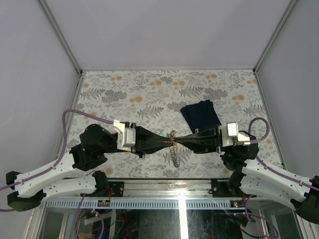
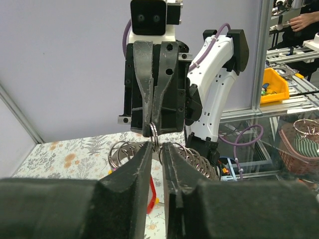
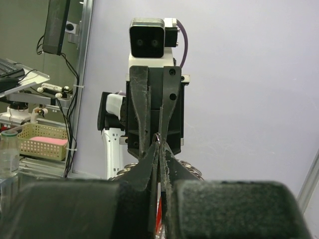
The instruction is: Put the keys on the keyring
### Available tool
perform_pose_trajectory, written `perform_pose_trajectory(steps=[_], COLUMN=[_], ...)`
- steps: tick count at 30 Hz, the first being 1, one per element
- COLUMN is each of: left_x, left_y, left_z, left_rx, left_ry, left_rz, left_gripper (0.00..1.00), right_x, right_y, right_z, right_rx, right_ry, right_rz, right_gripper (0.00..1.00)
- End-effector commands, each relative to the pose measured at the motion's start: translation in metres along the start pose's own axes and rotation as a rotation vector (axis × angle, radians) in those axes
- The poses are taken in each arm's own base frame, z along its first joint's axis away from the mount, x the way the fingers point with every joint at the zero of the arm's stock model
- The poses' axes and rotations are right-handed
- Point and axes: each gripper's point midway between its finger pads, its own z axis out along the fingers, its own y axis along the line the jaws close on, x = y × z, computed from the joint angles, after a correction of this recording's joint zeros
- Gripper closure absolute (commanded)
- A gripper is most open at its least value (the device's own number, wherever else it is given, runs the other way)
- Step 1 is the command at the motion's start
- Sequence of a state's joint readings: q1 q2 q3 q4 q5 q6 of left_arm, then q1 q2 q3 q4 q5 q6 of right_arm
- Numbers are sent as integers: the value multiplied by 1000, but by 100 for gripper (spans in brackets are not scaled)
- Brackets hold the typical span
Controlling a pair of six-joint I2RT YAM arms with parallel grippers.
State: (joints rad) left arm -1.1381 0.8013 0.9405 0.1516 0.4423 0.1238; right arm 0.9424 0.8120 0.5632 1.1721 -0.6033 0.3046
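Away from the flower-patterned table (image 1: pixel 124 94), the wrist views catch three containers. One yellow plastic bin (image 2: pixel 273 85) holds small things too blurred to name. One brown woven basket (image 2: pixel 291 155) holds a green-striped item with metal loops on top. One pale yellow mesh basket (image 3: pixel 40 145) carries a flat pink piece (image 3: pixel 50 141).

Both arms reach inward high over the middle of the table, fingers pointing at each other tip to tip. The large silvery coil-rimmed metal keyring (image 1: pixel 174 152) hangs between them, trailing toward the near edge. The right gripper (image 1: pixel 178 141) is clamped tight on one thin loop at the keyring's top. The left gripper (image 2: pixel 157 145) stands narrow, that same loop running down into the slit between its fingers; whether they touch it cannot be told.

One red plastic tag (image 2: pixel 151 191) dangles below the coils. A green speck (image 1: pixel 163 134) by the left fingertips is too small to identify. One dark navy folded cloth (image 1: pixel 200 115) lies just beyond the right gripper.
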Motion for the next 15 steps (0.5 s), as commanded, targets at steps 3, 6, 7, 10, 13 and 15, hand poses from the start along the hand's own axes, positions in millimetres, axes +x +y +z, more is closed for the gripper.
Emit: perform_pose_trajectory(steps=[3,6,7,10,13,15], left_x=[-22,-24,-24,-24,-22,-21], left_y=[5,6,6,7,7,5], left_z=[1,-1,-1,-1,0,0], left_rx=[-20,-30,-31,-34,-31,-19], left_ry=[-59,-67,-68,-65,-59,-57], left_rz=[33,38,39,41,48,59], left_gripper=[90,90,90,90,93,100], right_x=[-31,-25,-24,-20,-19,-20], right_y=[8,8,9,10,12,13], right_z=[8,7,7,5,4,4], right_rx=[-55,-63,-66,-73,-85,-93], right_ry=[-48,-8,-1,28,54,57], right_rz=[-103,-111,-115,-122,-133,-135], right_gripper=[100,100,100,100,100,100])
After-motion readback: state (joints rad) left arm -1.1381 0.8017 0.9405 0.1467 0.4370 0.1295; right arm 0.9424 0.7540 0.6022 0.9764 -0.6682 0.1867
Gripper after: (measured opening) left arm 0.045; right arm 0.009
